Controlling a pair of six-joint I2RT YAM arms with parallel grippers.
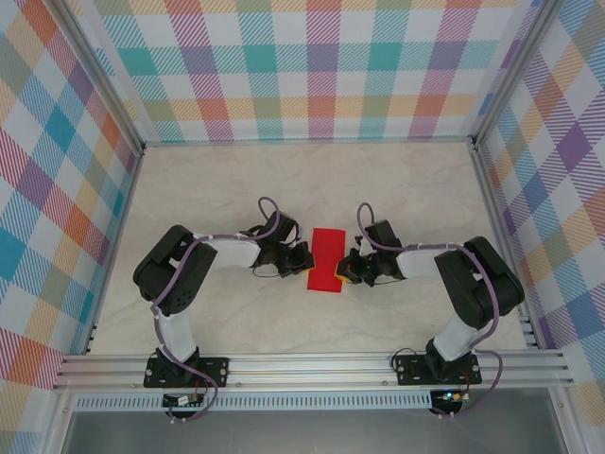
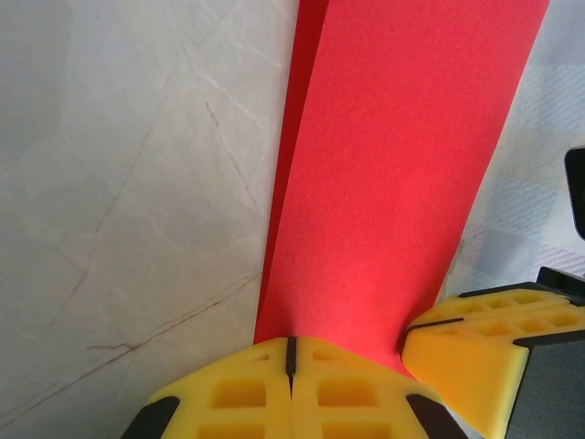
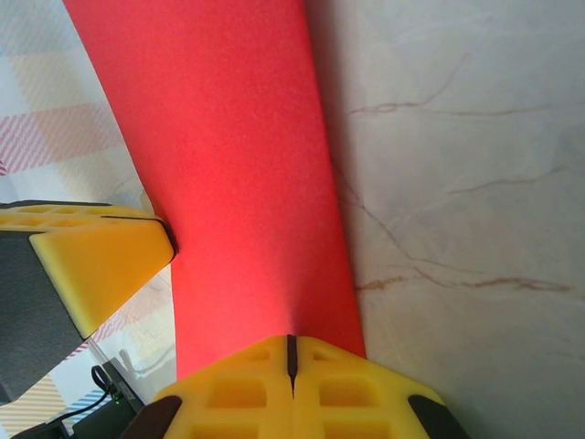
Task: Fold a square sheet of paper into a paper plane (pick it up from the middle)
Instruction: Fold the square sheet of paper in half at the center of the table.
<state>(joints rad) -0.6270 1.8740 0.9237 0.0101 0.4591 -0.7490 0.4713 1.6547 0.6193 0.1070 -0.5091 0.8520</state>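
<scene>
The square sheet of paper (image 1: pixel 327 257) is bright red and shows from above as a narrow upright rectangle between my two grippers at mid-table. In the left wrist view the paper (image 2: pixel 393 183) runs away from my shut left gripper (image 2: pixel 291 352), with a second, darker layer showing along its left edge. The right wrist view has the paper (image 3: pixel 238 183) coming out of my shut right gripper (image 3: pixel 291 347). From above, the left gripper (image 1: pixel 305 261) pinches the strip's left side and the right gripper (image 1: pixel 348 270) its right side, near the front end. Their yellow fingers almost meet.
The pale marble tabletop (image 1: pixel 217 189) spreads out on all sides of the paper. Plaid walls (image 1: pixel 312 66) close in the back and both sides. An aluminium rail (image 1: pixel 312 364) runs along the near edge, behind the arm bases.
</scene>
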